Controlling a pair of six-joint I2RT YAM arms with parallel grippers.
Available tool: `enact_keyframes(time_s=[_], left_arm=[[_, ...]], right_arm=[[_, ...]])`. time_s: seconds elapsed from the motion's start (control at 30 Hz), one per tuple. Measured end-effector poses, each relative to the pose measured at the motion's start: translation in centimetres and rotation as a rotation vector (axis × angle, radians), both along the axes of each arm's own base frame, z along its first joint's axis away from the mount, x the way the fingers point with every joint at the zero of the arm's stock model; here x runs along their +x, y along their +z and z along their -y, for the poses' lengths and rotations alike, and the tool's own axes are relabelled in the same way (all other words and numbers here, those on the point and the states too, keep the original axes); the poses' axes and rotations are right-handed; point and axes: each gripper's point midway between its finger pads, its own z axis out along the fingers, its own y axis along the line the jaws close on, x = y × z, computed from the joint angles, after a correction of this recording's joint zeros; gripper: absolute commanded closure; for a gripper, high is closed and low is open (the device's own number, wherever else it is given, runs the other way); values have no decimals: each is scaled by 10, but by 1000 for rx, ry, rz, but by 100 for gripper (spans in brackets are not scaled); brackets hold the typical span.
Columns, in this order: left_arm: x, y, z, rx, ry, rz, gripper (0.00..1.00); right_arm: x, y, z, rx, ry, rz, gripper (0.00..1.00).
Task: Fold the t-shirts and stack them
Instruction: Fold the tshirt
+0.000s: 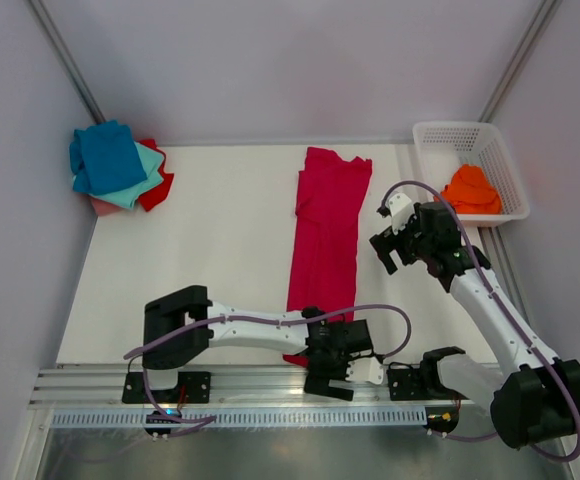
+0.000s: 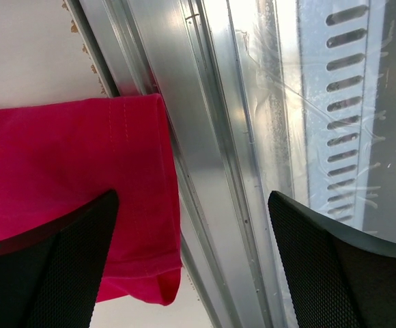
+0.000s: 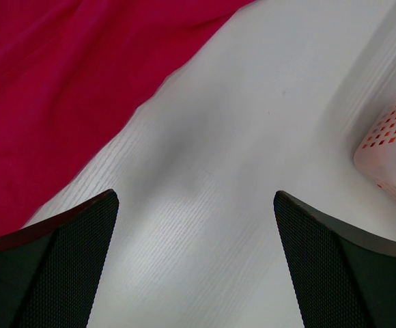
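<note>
A long crimson t-shirt [image 1: 325, 235] lies folded lengthwise down the middle of the table. My left gripper [image 1: 330, 372] is open at its near hem by the table's front edge. In the left wrist view the hem corner [image 2: 133, 205] lies between the fingers, the left finger [image 2: 54, 266] over the cloth and the other over the metal rail. My right gripper [image 1: 395, 245] hangs open over bare table just right of the shirt [image 3: 61, 82], holding nothing. Folded blue [image 1: 108, 158], teal [image 1: 148, 170], red [image 1: 160, 188] and pink [image 1: 100, 206] t-shirts are stacked at the back left. An orange one [image 1: 472, 190] lies in the basket.
The white lattice basket [image 1: 490, 140] stands at the back right corner, and its corner [image 3: 392, 150] shows in the right wrist view. An aluminium rail [image 2: 211, 137] runs along the table's near edge under my left gripper. Grey walls close in the sides.
</note>
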Motion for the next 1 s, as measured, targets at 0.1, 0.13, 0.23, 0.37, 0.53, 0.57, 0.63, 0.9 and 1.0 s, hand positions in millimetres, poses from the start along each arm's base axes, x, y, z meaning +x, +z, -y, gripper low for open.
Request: enact_keyframes(time_s=[0.1,0.13,0.23,0.37,0.53,0.57,0.63,0.9,1.0], left_arm=[[0,-4,1,11,6,-3,12],[0,-5,2,14,9,-4,12],[0,-8,3,21,22,-4,12],[3,-8,6,20,33,13,12],[8,-9,6,24,42,44,15],[10,-9,6,24,44,50,16],[12,-9,6,24,51,64,20],[22,-12,7,26,70,114,45],[23,-13,8,29,73,123,56]], right_arm=[[-1,3,0,2,0,11,1],[-1,3,0,3,1,12,1],[-1,4,0,3,1,14,0],[-1,5,0,6,2,20,1],[-2,7,0,7,3,25,1],[-2,7,0,7,3,24,0],[-2,7,-1,8,4,24,1],[-2,7,-1,10,7,24,1],[-2,7,-2,11,8,24,1]])
